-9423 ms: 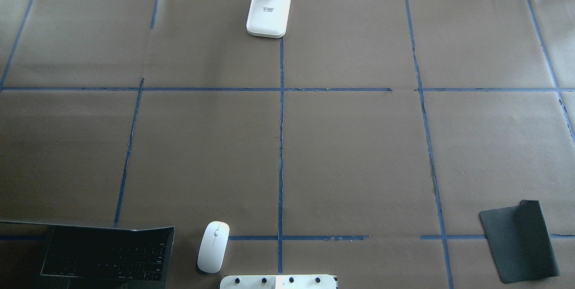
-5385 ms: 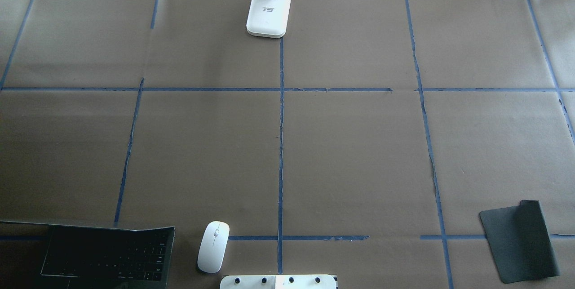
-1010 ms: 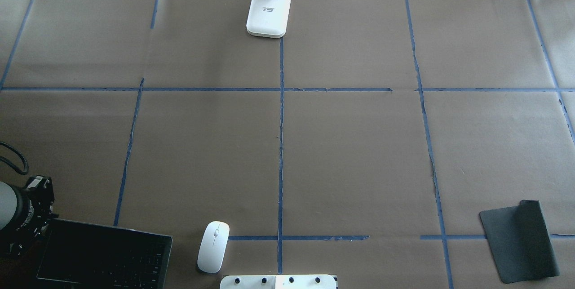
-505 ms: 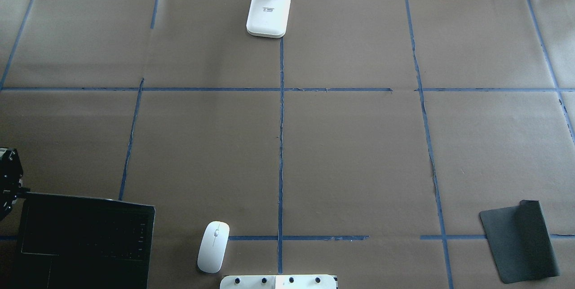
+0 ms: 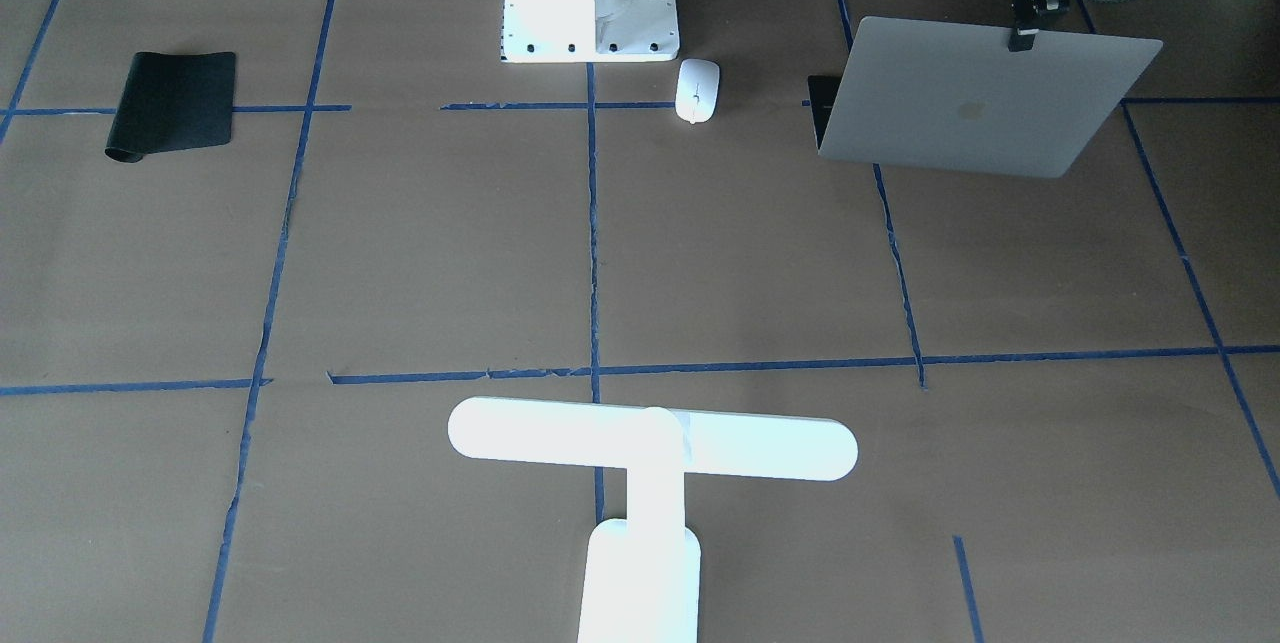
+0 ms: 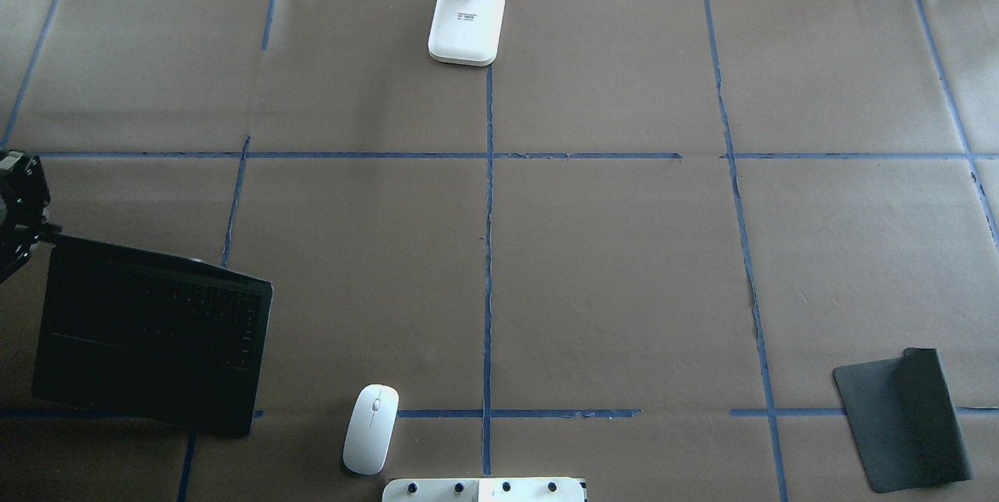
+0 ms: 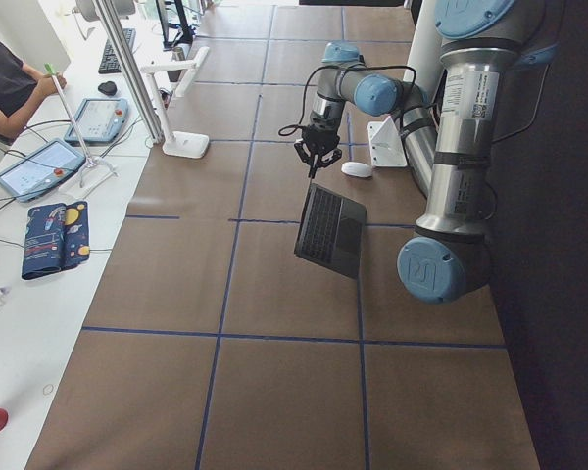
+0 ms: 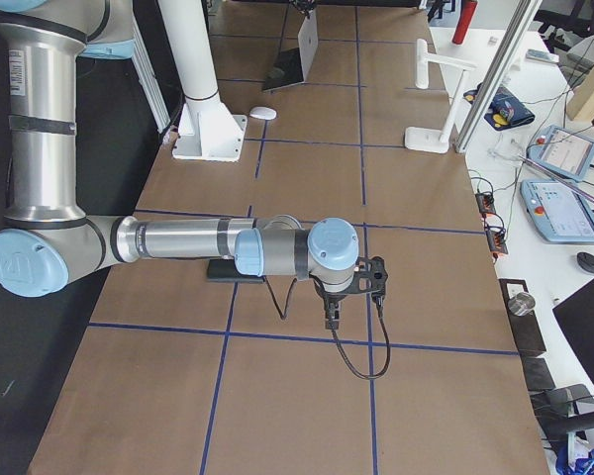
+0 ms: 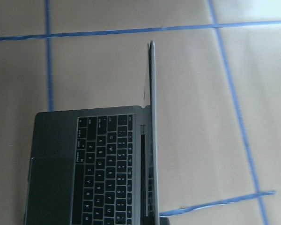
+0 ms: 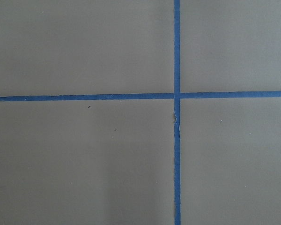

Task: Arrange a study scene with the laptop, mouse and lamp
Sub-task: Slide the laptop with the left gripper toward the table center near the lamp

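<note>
At the robot's left end of the table, the left gripper has its 2 fingers pinched on the top edge of the laptop screen, about midway along. The open laptop hangs from that 1 hold with its keyboard tilted toward the robot; it looks lifted off the paper, though whether its lowest corner is fully clear is hard to judge. Carrying it well probably means moving slowly toward the middle squares, since a thin lid held at 1 spot could swing or fold at the hinge, then setting the base flat before letting go. The mouse lies just in front of the white pedestal, and the lamp stands at the far edge on the centre line. The right gripper hangs above crossing tape lines; whether it is open or closed cannot be told.
</note>
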Available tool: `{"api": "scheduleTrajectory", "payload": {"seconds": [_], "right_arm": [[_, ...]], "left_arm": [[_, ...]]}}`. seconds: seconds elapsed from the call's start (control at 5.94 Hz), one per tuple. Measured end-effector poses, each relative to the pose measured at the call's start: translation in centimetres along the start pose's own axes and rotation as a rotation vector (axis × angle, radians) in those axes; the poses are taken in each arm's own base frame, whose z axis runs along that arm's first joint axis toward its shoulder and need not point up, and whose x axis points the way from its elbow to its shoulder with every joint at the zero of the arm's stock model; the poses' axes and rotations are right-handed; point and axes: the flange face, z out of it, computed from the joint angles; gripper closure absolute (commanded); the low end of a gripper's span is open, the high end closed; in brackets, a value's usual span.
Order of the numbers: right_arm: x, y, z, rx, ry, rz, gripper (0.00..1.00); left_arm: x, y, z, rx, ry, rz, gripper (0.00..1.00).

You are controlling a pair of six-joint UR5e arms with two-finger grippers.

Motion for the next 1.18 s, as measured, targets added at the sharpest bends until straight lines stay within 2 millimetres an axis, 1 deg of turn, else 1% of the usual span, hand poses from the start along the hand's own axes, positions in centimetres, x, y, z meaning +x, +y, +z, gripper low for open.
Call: {"api": "scheduleTrajectory", "payload": {"seconds": [0.17, 0.34, 0.5, 0.67, 0.84, 1.18], "right_arm": [[0.0, -0.1, 0.0, 0.001, 0.001, -0.001, 0.00], [0.0, -0.1, 0.0, 0.001, 0.001, -0.002, 0.00], [-0.1, -0.1, -0.1, 0.002, 0.001, -0.002, 0.00], [-0.1, -0.1, -0.1, 0.002, 0.001, -0.002, 0.00], [-0.1, -0.1, -0.1, 0.003, 0.001, -0.002, 0.00], [-0.2, -0.1, -0.1, 0.003, 0.001, -0.004, 0.00]], "left_arm": [[5.1, 2.3, 1.1, 0.011, 0.014, -0.018, 1.00], [9.3, 4.5, 1.8, 0.019, 0.020, -0.034, 1.00], [12.7, 6.8, 2.0, 0.022, 0.024, -0.045, 1.00], [15.8, 9.4, 1.7, 0.018, 0.028, -0.051, 1.00], [18.7, 12.4, 0.9, 0.007, 0.028, -0.052, 1.00], [23.6, 18.8, -1.9, -0.045, 0.013, -0.077, 1.00]]}}
